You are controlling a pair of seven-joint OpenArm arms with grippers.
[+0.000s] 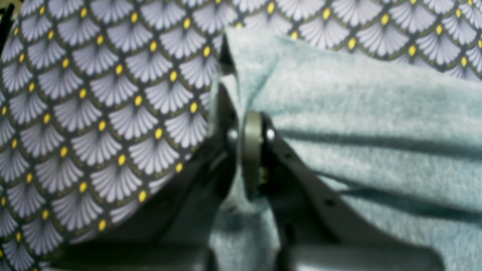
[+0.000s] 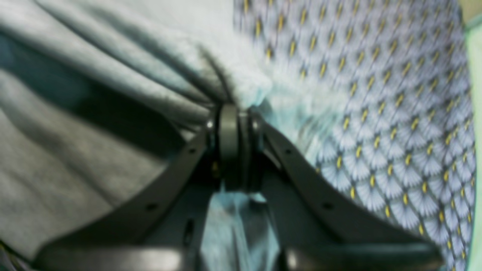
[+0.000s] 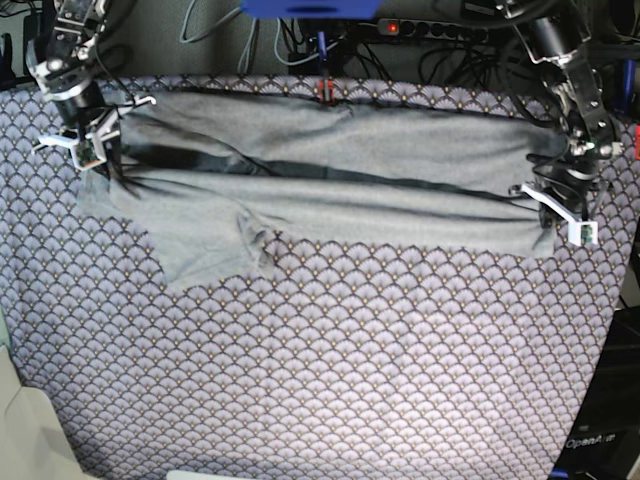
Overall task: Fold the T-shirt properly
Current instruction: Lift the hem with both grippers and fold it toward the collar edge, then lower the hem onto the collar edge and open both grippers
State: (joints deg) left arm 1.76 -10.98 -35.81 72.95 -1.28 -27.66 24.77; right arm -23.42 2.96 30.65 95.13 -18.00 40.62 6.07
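The light grey T-shirt [image 3: 330,170] lies stretched sideways across the far half of the table, with long creases along its width and one sleeve [image 3: 205,245] hanging toward me. In the base view my left gripper [image 3: 550,205] is on the right, shut on the shirt's right end. My right gripper [image 3: 103,150] is on the left, shut on the shirt's left end. In the left wrist view the left gripper [image 1: 248,120] pinches a bunched fold of the T-shirt [image 1: 357,124]. In the right wrist view the right gripper [image 2: 231,113] clamps gathered fabric of the T-shirt [image 2: 75,150].
A purple-grey scallop-patterned cloth [image 3: 330,370] covers the whole table. Cables and a power strip [image 3: 440,28] run along the back edge. A pale surface [image 3: 25,430] shows past the front left corner of the table.
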